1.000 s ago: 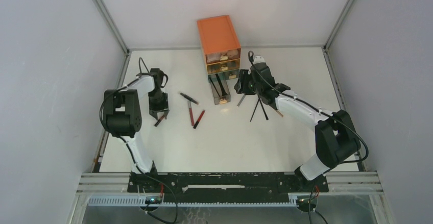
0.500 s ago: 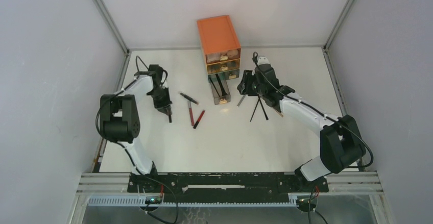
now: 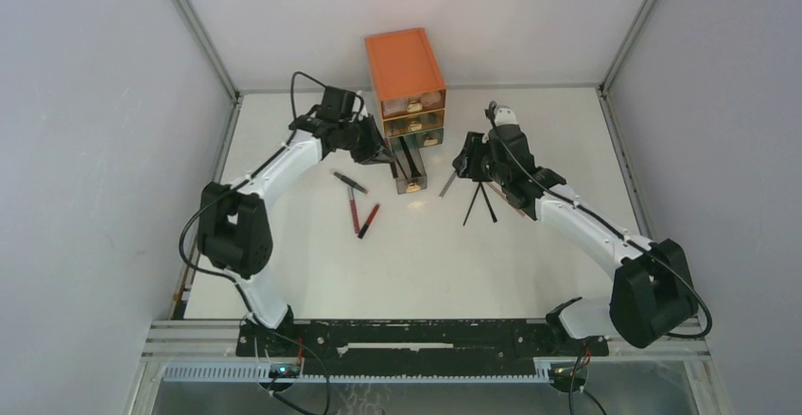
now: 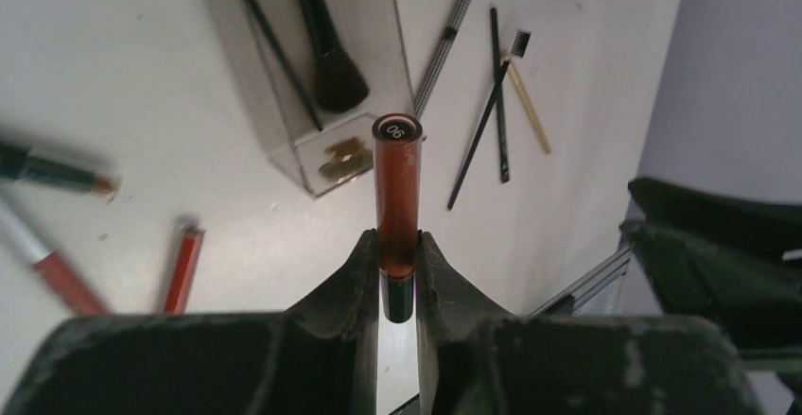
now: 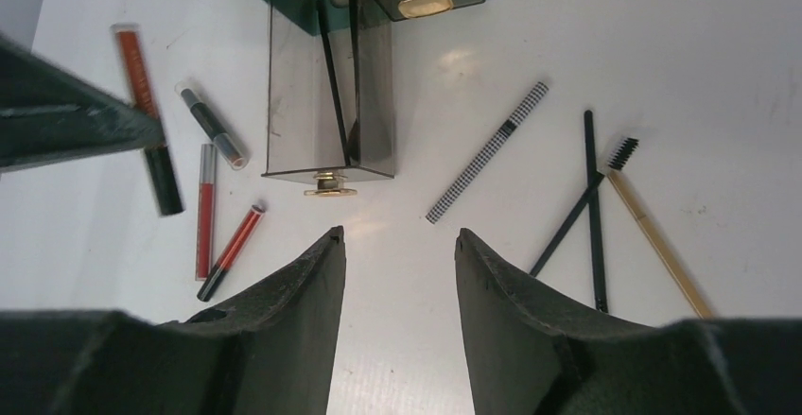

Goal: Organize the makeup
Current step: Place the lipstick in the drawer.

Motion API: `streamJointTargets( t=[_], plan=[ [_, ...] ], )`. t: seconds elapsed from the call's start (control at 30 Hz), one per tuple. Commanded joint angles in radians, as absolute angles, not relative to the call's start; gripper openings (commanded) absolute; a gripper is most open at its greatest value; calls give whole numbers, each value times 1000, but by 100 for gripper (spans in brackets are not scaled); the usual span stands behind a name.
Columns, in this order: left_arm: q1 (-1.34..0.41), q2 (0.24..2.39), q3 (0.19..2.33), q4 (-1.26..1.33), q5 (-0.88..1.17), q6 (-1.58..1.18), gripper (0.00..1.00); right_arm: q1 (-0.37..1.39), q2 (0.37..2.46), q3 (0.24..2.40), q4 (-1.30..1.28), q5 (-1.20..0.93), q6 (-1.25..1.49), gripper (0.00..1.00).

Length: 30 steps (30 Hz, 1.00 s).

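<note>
Pincer on left [image 4: 398, 245] clamped on red pencil [image 4: 397, 188], beside open drawer [image 5: 293, 103]. Align pencil lengthwise with brushes [image 5: 333, 84], lower inside walls, then release. Right pincer [image 5: 399, 245] apart, empty.

The left hand [image 4: 397, 247] has carried a red pencil [image 4: 397, 179] to, seemingly above, the open drawer [image 5: 293, 84].
</note>
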<state>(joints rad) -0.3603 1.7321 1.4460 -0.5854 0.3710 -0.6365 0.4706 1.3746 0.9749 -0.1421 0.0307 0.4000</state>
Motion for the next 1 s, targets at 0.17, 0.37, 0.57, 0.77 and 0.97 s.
streamJointTargets(
  t=[0.17,0.37,0.57,0.77,0.97],
  plan=[
    [-371,1896,1601,-427,426,-758,4,441,1253,925,-181,85,408,54],
    [-373,1975,1652,-418,438,-761,13,413,1230,920,-232,92,405,54],
    [-378,2017,1702,-443,443,-740,41,311,1228,884,-307,51,379,57],
    [-393,1959,1675,-467,440,-707,44,229,1360,931,-378,15,340,58],
    [-417,1812,1588,-501,435,-641,44,219,1557,1030,-448,103,283,56]
  ],
)
